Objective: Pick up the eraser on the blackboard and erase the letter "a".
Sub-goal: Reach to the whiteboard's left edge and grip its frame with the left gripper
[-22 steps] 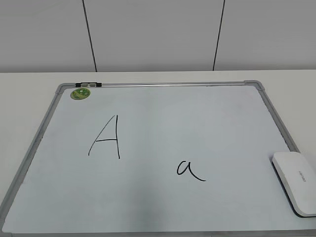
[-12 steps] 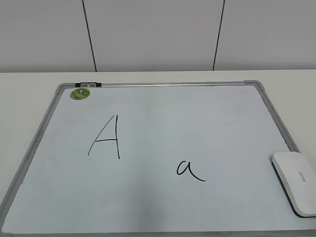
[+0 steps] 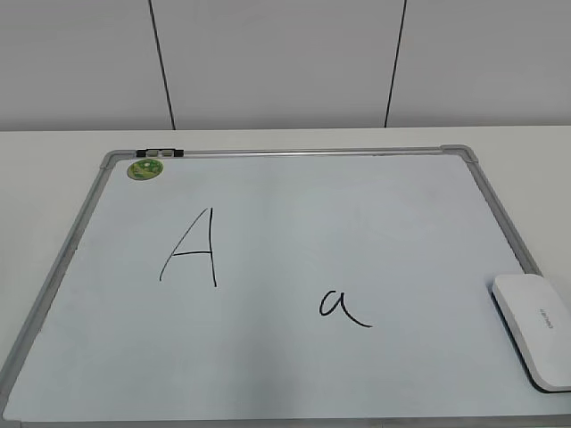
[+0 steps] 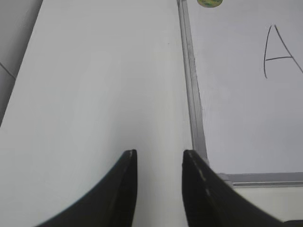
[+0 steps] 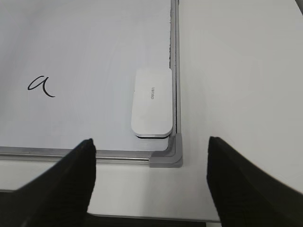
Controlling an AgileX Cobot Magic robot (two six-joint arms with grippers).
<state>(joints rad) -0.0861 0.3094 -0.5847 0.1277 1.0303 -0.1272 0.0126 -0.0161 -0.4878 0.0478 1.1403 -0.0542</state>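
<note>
Pale wall panels split by two dark seams stand behind the white table (image 3: 53,147), and on my exterior feed neither arm shows. On the table lies the blackboard (image 3: 375,214), pale bluish-white in a silver-grey frame with rounded grey corners. Its far left corner carries a small round green magnet (image 3: 144,168), with a short dark clip on the frame just beside it. A large angular "A" (image 3: 192,250) sits left of centre, and the letter "a" (image 3: 343,307), small and cursive with a tail, lies nearer me and to the right, unmarred. The eraser (image 3: 535,330) rests flat at the board's near right corner, long side running along the right frame and close against it, grey lettering up, a dark edge showing underneath; it sits well apart from the "a". From my left wrist camera the left gripper (image 4: 159,163) hangs over bare table just outside the board's left frame, its two dark fingers parted by a narrow gap with nothing between them. From my right wrist camera the right gripper (image 5: 151,146) is spread wide, one finger on each side of the view, above the near right corner piece, with the eraser just beyond it and untouched.
</note>
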